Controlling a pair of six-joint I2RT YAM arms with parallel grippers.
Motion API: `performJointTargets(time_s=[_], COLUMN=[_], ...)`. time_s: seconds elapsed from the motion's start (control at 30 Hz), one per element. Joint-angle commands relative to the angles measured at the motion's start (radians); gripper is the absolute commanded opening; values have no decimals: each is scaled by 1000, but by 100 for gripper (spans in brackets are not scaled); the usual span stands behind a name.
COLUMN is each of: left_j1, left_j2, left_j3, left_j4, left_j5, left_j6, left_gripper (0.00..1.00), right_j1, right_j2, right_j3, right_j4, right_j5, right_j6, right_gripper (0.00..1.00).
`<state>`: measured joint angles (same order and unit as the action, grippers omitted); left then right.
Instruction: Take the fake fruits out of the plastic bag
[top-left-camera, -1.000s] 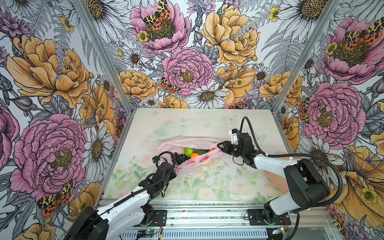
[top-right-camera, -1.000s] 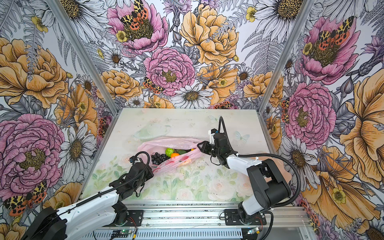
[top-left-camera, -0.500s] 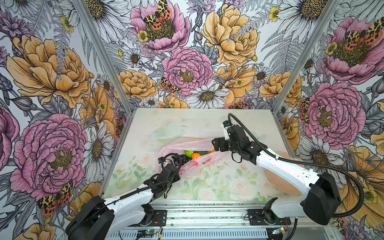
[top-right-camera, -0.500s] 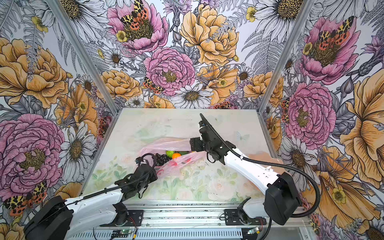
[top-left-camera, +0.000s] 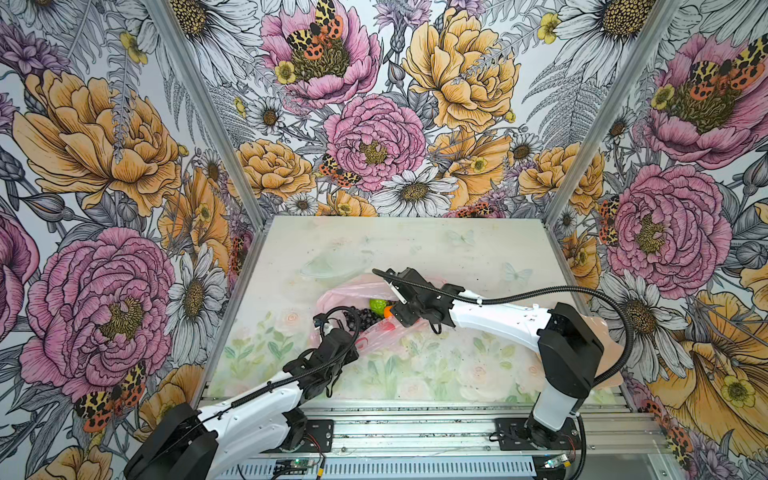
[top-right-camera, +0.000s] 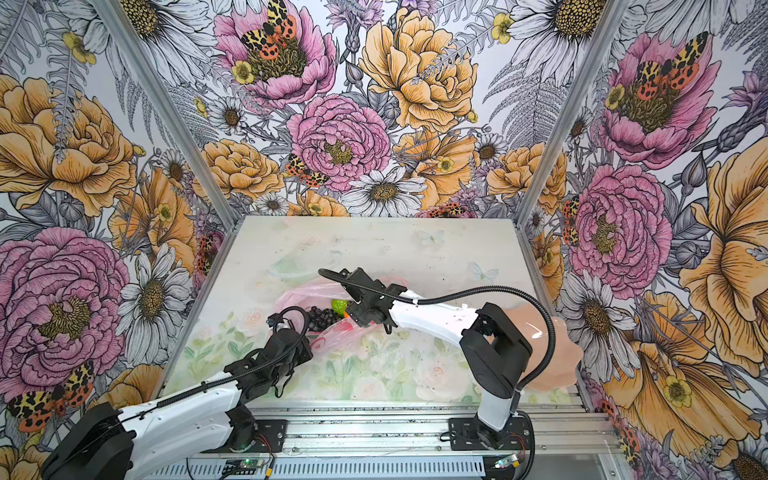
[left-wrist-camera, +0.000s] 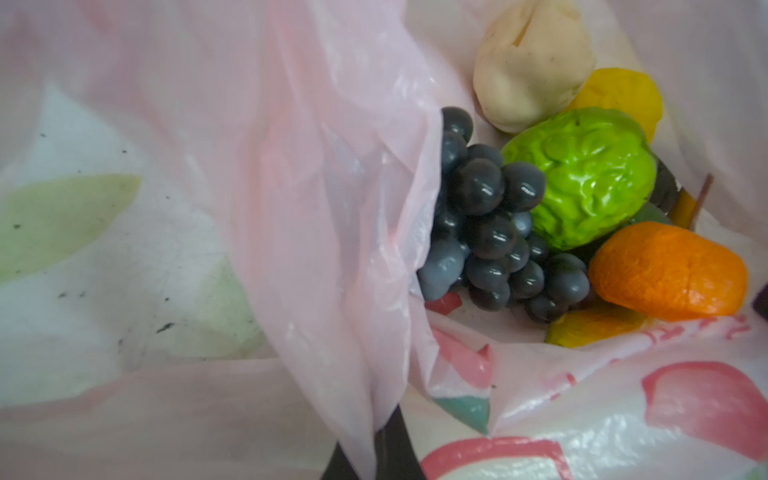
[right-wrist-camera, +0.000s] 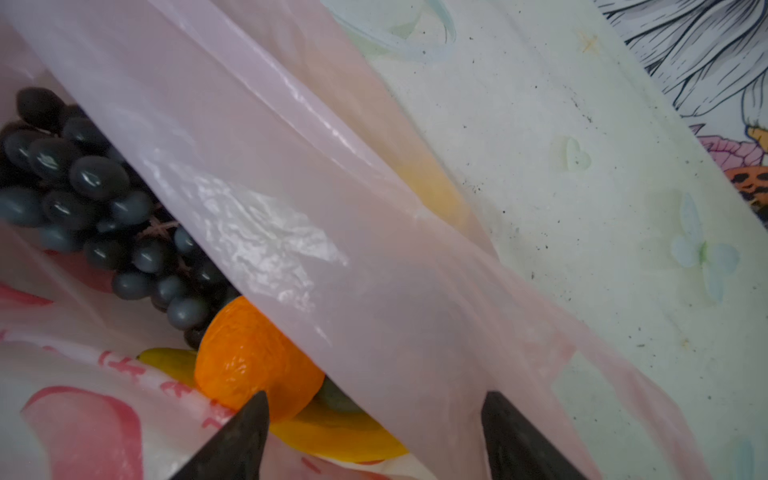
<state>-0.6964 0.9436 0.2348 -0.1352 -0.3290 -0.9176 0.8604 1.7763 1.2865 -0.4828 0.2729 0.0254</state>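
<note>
Left gripper clenched on an edge of the thin, crinkly translucent pink plastic bag; small toy fruits lie inside. Right gripper, released, straddles the bag's top film beside the round orange fruit: closing may pinch plastic instead.

Dark grapes, green lime, orange inside open pink bag
</note>
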Motion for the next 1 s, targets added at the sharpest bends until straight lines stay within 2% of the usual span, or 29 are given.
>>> performJointTargets(time_s=[0.0,0.07,0.13,0.27,0.37,0.47,0.53,0.67,0.8,0.83,0.97], left_j1=[6,9,13,23,24,25,26,26,23,23,13], left_j2=[-24,-32,-37,-40,-40,-50,-64,-98,-93,-82,-18], left_j3=[0,-8,-17,-38,-54,-70,-79,-96,-96,-88,-36], left_j4=[-37,-45,-56,-71,-81,-89,-93,-77,-23,-13,-3], left_j5=[-33,-37,-41,-37,-34,-33,-32,-20,11,21,26], left_j6=[-2,-12,-30,-69,-95,-105,-107,-94,-51,-36,2], left_gripper=[0,0,0,0,0,0,0,0,0,0,0], right_j1=[-39,-61,-107,-197,-280,-358,-389,-399,-393,-388,-354], right_j2=[30,37,44,96,180,297,367,455,472,463,375], right_j3=[62,78,94,162,250,367,439,548,609,616,600], right_j4=[2,6,15,22,20,18,14,-2,-20,-27,-74], right_j5=[40,-2,-44,-187,-342,-480,-521,-525,-523,-518,-426], right_j6=[9,28,38,92,149,213,246,257,279,277,262], right_gripper=[55,33,18,4,0,0,0,0,0,4,51])
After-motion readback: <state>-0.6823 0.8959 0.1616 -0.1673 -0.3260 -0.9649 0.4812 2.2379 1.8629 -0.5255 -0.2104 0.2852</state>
